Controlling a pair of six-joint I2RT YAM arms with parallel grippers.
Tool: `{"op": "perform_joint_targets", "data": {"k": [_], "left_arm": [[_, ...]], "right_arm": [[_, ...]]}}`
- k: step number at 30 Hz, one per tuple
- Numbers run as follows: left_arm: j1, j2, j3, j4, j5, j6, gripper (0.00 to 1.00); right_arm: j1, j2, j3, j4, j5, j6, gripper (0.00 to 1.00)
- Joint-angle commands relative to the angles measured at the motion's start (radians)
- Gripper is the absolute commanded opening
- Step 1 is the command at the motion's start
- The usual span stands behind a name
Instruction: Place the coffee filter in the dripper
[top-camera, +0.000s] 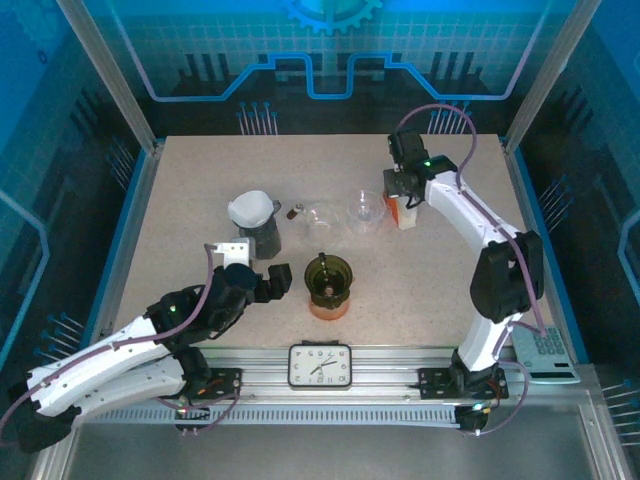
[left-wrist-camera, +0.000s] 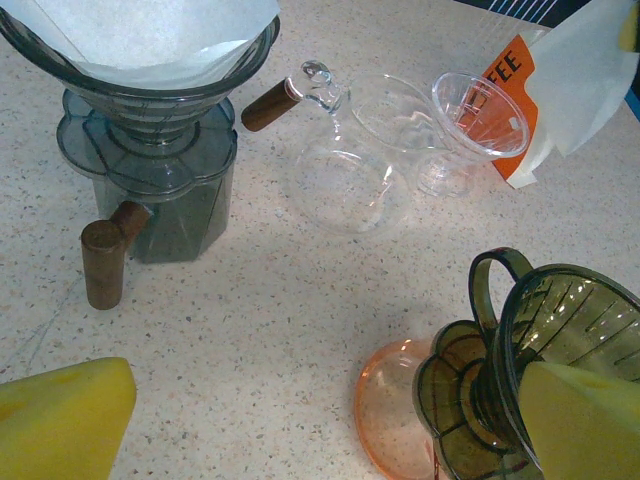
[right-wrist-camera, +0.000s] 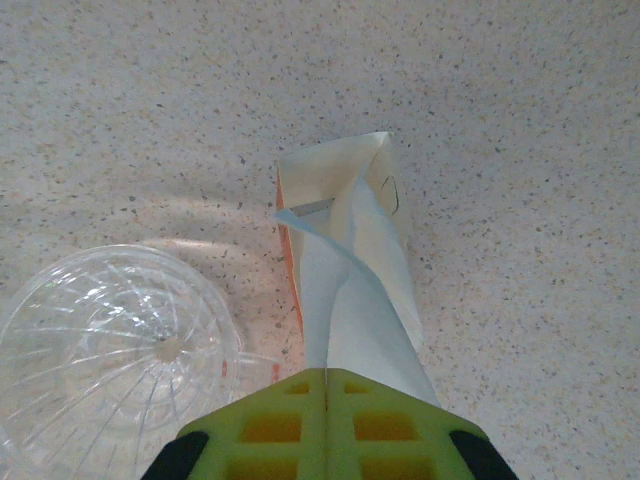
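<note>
1. Three drippers (left-wrist-camera: 150, 105) (left-wrist-camera: 480, 115) (left-wrist-camera: 570, 320) are counted.
2. Three servers (left-wrist-camera: 185, 215) (left-wrist-camera: 345, 185) (left-wrist-camera: 395, 420) are counted.
3. Two coffee filters (left-wrist-camera: 140, 35) (right-wrist-camera: 350, 310) are seen.
4. One filter packet (top-camera: 404, 214), one clock (top-camera: 321, 365) and one calculator (top-camera: 545, 352) are noted.
5. Two arms (top-camera: 110, 355) (top-camera: 470, 220) are counted.

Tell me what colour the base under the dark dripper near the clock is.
Translucent orange. The base shows best in the left wrist view, at the lower right.

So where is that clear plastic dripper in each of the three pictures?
Top external: the clear dripper sits right of centre on the table, just left of the filter packet.
Left wrist: the clear dripper is at upper right, with the filter packet to its right.
Right wrist: the clear dripper is at lower left, left of the filter packet.
Shared landmark: the orange-and-white filter packet beside it.
</note>
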Motion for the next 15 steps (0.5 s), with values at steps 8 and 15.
{"op": "perform_joint_targets", "data": {"k": [8,15], "left_arm": [[0.011,-0.006,0.031,0.001,0.024,0.025,0.99],[0.013,-0.006,0.056,-0.023,0.046,0.033,0.99]], "right_arm": [[0.102,-0.309,-0.121,-0.08,-0.012,0.064,0.0],[0.223,-0.56,-0.197,-0.185,-0.154,0.057,0.0]]}}
